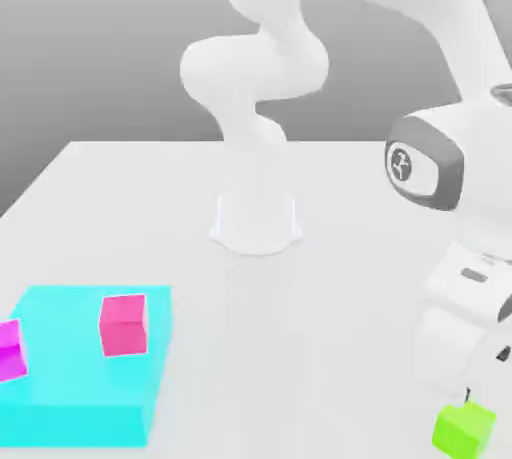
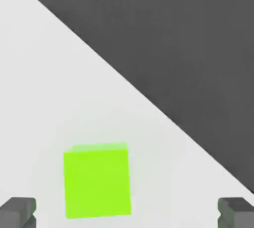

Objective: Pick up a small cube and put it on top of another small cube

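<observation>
In the exterior view the white arm (image 1: 300,57) rises from its round base (image 1: 255,222) at the middle of the white table (image 1: 330,247) and bends down to the exterior view's right, where the hand (image 1: 470,317) hangs low over the table's near corner. The green cube (image 1: 464,427) sits on the table just under it, at the bottom edge of the picture. On the exterior view's left lies a flat cyan block (image 1: 85,387). One pink cube (image 1: 124,324) stands on top of it and a second pink cube (image 1: 10,349) stands at its left edge, cut off by the frame. Both are well apart from the green cube.

In the hand view the gripper (image 2: 127,213) is spread wide: one dark fingertip (image 2: 18,212) shows at one lower corner and the other at the opposite corner, with nothing held between them. The green cube (image 2: 97,180) rests on the table (image 2: 59,83) between the two fingertips, nearer to the first one but apart from it, untouched by either. Behind it the table's edge runs diagonally, with dark floor (image 2: 188,38) beyond.
</observation>
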Available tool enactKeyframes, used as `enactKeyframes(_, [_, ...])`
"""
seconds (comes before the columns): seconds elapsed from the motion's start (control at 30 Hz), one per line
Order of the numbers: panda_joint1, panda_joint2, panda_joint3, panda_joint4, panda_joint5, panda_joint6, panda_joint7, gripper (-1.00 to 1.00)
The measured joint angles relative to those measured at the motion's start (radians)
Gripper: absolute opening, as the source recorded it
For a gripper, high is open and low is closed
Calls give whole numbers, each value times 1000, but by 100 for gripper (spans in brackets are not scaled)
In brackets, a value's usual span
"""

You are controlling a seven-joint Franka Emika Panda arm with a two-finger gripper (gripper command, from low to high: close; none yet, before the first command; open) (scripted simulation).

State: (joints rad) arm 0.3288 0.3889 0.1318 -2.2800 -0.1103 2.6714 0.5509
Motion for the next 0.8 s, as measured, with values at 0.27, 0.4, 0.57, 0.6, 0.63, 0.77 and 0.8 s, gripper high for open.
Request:
enactKeyframes(0.27, [25,130,-28,26,-31,95,20,-100])
enactKeyframes(0.4, [20,103,-21,20,-26,74,16,-100])
enactKeyframes(0.57, [18,-65,43,-54,29,-19,-24,-100])
enactKeyframes(0.6, [28,-101,72,-88,46,-21,-36,-100])
enactKeyframes(0.63, [41,-137,100,-123,63,-21,-49,-100])
enactKeyframes(0.77, [106,-284,207,-267,132,-20,-99,-100])
enactKeyframes(0.8, [147,-322,230,-303,148,-20,-111,-100])
